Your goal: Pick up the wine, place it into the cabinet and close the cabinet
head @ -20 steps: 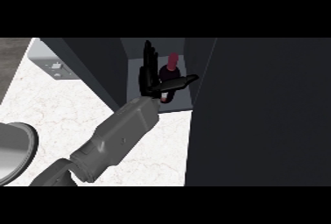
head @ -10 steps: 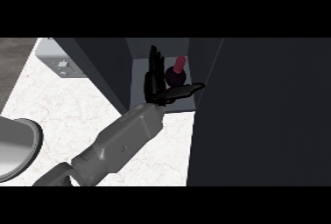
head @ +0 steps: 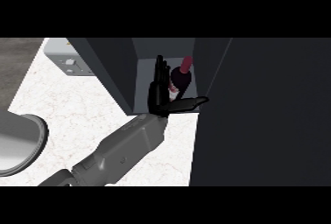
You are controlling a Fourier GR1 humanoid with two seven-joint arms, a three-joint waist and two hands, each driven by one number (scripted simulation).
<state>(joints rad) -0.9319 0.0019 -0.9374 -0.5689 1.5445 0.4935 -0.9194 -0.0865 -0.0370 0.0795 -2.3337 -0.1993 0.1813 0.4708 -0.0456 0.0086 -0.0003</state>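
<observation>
dark wine bottle [head: 181,78] with magenta cap, white marbled counter [head: 71,105], black robot hand [head: 165,98]

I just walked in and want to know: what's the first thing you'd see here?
A black hand on a grey arm reaches up into a dark cabinet in the middle of the view, beside a wine bottle with a pink-red top standing inside. At the left edge, a round grey bowl sits on the white marble counter.
</observation>
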